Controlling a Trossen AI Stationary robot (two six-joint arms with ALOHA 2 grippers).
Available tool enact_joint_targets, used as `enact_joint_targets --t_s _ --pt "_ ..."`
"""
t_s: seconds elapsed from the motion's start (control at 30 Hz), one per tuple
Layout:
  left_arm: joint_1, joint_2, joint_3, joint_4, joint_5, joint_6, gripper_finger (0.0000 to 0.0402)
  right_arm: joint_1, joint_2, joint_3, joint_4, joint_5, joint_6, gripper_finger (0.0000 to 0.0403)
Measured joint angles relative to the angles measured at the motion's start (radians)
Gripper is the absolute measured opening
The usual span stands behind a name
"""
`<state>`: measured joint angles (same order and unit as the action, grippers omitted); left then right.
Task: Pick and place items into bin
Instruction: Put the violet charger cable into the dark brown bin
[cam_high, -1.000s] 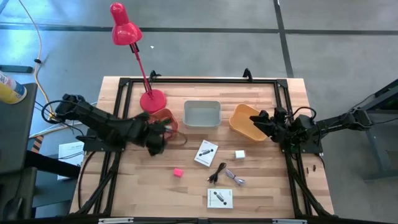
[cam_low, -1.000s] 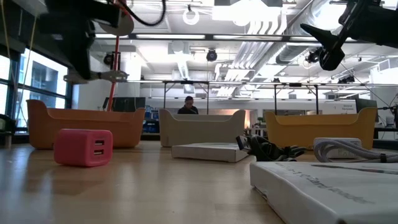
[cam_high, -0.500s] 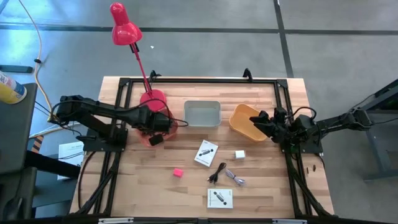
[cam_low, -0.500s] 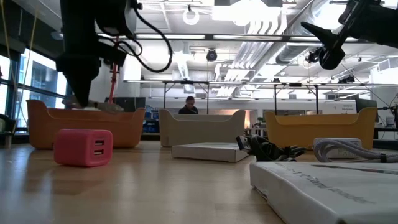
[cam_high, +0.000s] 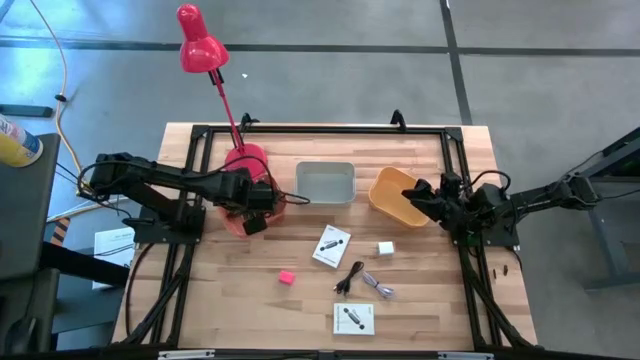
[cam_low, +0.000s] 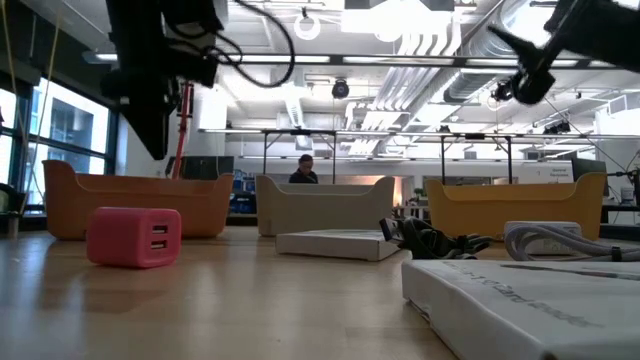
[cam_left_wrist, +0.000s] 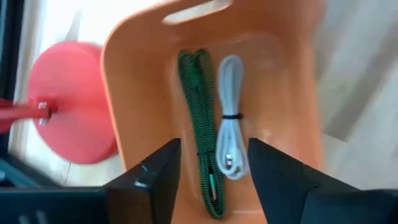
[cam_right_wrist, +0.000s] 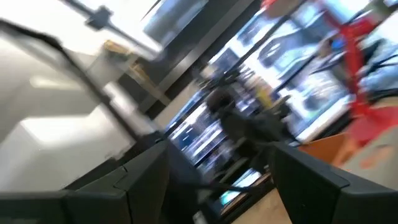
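Note:
My left gripper (cam_left_wrist: 214, 148) hangs open above the orange bin (cam_high: 268, 196) at the table's left, fingers pointing down into it. On the bin's floor a folded green braided cord (cam_left_wrist: 200, 118) lies beside a coiled white cable (cam_left_wrist: 229, 118). I see nothing between the fingers. On the table lie a pink block (cam_high: 286, 277), a white block (cam_high: 385, 248), two white packets (cam_high: 331, 245) (cam_high: 353, 318), a black cable (cam_high: 349, 277) and a silvery cable (cam_high: 380, 288). My right gripper (cam_high: 414, 192) waits open, raised over the yellow bin (cam_high: 392, 197).
A grey bin (cam_high: 325, 183) stands between the orange and yellow bins along the far side. A red desk lamp (cam_high: 200, 45) has its base (cam_high: 245, 160) just beyond the orange bin. A black frame (cam_high: 320, 130) borders the table. A person (cam_low: 304, 168) sits far behind.
My left gripper has moved from the table beside the orange bin toward the far edge, over the bin, and has opened. The white cable it carried has dropped and now lies on the bin's floor.

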<state>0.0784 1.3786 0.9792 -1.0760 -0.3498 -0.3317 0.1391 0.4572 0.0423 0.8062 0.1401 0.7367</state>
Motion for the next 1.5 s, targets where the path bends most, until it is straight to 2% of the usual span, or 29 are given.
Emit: enact_joint_targets --t_s 0.1,0.23,0.33,0.47,0.6,0.8,0.93,1.13,1.27,1.5 --pt "-0.007 -0.016 0.040 -0.007 0.062 0.130 0.0189 0.047 0.003 0.091 -0.160 -0.033 -0.010 0.0259" --pt "-0.052 -0.047 0.104 -0.032 0.077 0.260 0.0185 0.129 0.054 0.302 -0.651 0.069 -0.013 0.0259" --pt "-0.088 -0.084 0.132 -0.031 0.049 0.331 0.0174 0.187 0.141 0.463 -0.971 0.154 0.030 0.0259" --pt "-0.121 -0.148 0.136 -0.022 -0.025 0.375 0.0161 0.252 0.291 0.617 -1.174 0.213 0.102 0.0259" --pt "-0.134 -0.206 0.136 -0.020 -0.084 0.380 0.0153 0.315 0.474 0.712 -1.268 0.216 0.196 0.0259" --pt "-0.132 -0.259 0.136 -0.025 -0.089 0.401 0.0152 0.412 0.784 0.799 -1.327 0.142 0.319 0.0259" --pt "-0.131 -0.278 0.136 -0.028 -0.089 0.425 0.0152 0.463 0.946 0.863 -1.324 0.164 0.400 0.0259" --pt "-0.131 -0.292 0.136 -0.028 -0.089 0.459 0.0152 0.516 1.132 0.957 -1.339 0.183 0.465 0.0259" --pt "-0.131 -0.292 0.136 -0.028 -0.089 0.467 0.0152 0.543 1.244 1.018 -1.436 0.153 0.519 0.0259" --pt "-0.131 -0.292 0.136 -0.026 -0.088 0.467 0.0152 0.558 1.325 1.066 -1.522 0.137 0.599 0.0259"
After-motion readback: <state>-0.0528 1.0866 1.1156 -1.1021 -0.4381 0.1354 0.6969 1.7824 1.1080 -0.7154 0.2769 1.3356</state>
